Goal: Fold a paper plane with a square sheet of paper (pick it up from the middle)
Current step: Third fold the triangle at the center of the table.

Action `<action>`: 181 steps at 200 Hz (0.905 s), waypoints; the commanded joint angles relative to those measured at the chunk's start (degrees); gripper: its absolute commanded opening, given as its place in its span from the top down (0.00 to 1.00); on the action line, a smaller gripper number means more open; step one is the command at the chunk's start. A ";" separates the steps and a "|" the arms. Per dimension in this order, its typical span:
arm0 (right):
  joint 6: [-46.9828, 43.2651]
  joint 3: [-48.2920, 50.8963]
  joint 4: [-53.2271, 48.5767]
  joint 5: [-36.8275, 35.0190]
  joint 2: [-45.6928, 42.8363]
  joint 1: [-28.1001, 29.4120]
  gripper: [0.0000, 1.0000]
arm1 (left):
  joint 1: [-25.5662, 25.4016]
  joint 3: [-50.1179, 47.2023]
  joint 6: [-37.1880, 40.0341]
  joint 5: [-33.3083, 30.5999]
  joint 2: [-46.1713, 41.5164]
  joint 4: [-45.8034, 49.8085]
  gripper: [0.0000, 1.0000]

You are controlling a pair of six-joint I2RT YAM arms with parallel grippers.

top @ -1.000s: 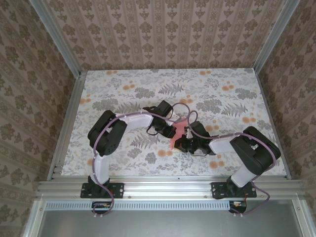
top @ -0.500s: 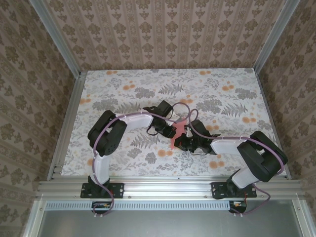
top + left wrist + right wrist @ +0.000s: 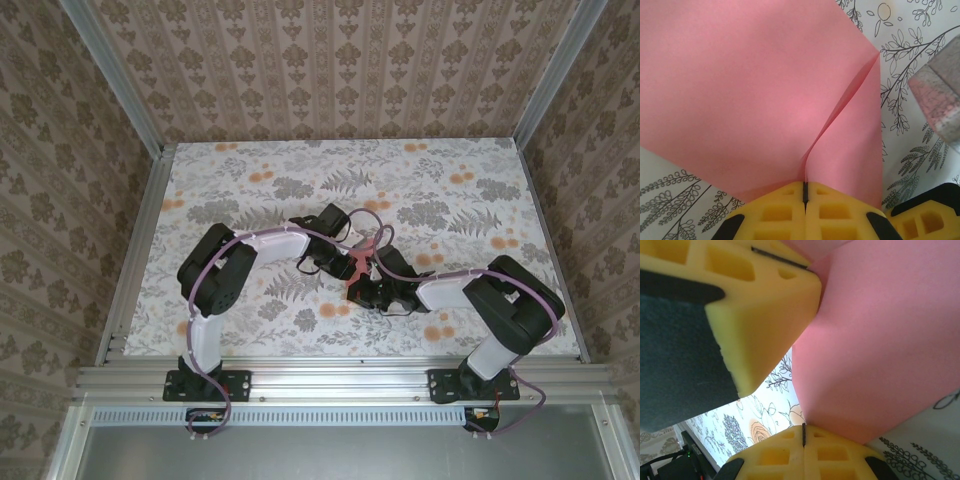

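- Top external: the folded pink sheet of paper (image 3: 361, 262) is mid-table, between the left gripper (image 3: 346, 265) and the right gripper (image 3: 366, 285).
- Left wrist: the left gripper (image 3: 805, 192) is clenched on the sheet's (image 3: 765, 90) creased edge.
- Right wrist: the right gripper (image 3: 803, 436) pinches the sheet's (image 3: 880, 340) lower edge.

Salmon-pink paper (image 3: 740, 75), yellow jaws, grey-and-orange floral table (image 3: 470, 200), beige damask walls (image 3: 330, 60).

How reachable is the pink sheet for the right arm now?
Yes, it seems so: the right gripper is shut on an edge of the pink sheet, nothing between them, with the left gripper pinching it alongside.
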State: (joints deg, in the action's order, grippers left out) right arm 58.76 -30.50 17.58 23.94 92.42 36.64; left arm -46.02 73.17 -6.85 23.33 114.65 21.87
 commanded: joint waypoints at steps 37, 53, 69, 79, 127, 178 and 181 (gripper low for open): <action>-0.75 -1.16 -6.09 -1.65 -5.92 0.36 0.95 | -0.15 -1.67 0.44 -2.48 0.80 2.85 0.97; -1.03 -1.42 -6.02 -0.72 -4.96 0.51 0.96 | -0.21 -1.45 0.44 -2.32 0.97 3.03 0.97; -0.56 -1.10 -4.39 -0.08 -2.72 0.86 0.96 | -0.21 -1.45 0.43 -2.33 0.97 3.02 0.96; -0.13 -0.83 -2.84 0.54 -1.45 0.97 0.96 | -0.21 -1.45 0.44 -2.32 1.01 3.08 0.97; -1.90 -1.38 -8.02 -2.24 0.39 1.06 0.95 | -0.20 -1.54 -0.07 -2.47 0.95 3.06 0.97; -6.21 -3.09 -16.58 -4.37 -11.02 -2.94 0.94 | -0.21 -1.45 -0.25 -2.94 0.83 3.02 0.97; -6.39 -2.89 -16.68 -4.24 -11.48 -3.55 0.94 | -0.21 -1.45 -0.22 -2.88 0.79 3.05 0.97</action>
State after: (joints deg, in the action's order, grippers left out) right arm 55.57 -31.92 7.42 22.11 86.35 36.29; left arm -46.04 73.17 -6.92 23.24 114.65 21.85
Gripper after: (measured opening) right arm 0.067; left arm 0.050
